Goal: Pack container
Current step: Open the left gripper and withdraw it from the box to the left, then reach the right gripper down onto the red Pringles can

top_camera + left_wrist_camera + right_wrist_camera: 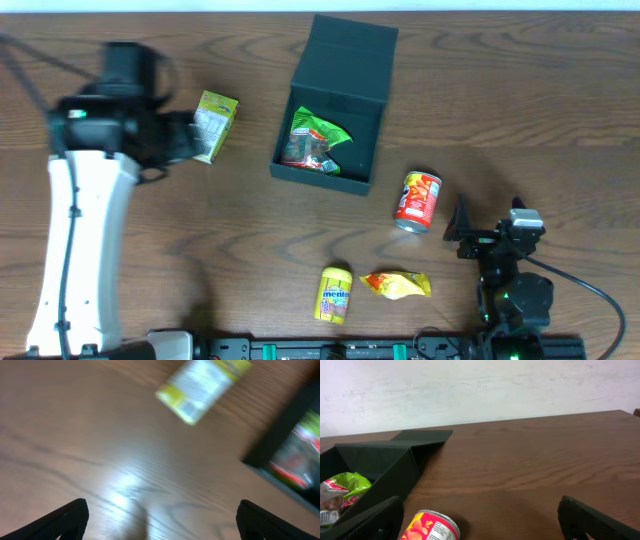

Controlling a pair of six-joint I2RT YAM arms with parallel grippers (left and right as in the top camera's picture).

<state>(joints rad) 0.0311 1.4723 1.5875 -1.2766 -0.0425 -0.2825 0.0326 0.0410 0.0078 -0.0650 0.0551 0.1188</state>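
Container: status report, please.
Left gripper open, right gripper open, both empty. Container open, green snack bag inside. Carton, can, Mentos pack, yellow packet outside; opening unobstructed.

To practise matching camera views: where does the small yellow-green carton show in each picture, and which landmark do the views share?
Overhead: the carton lies upper left, apart from the box and to its left.
Left wrist: top centre, blurred and tilted.
Right wrist: not in it.
Shared landmark: the open dark box with a green bag inside shows in all three views.
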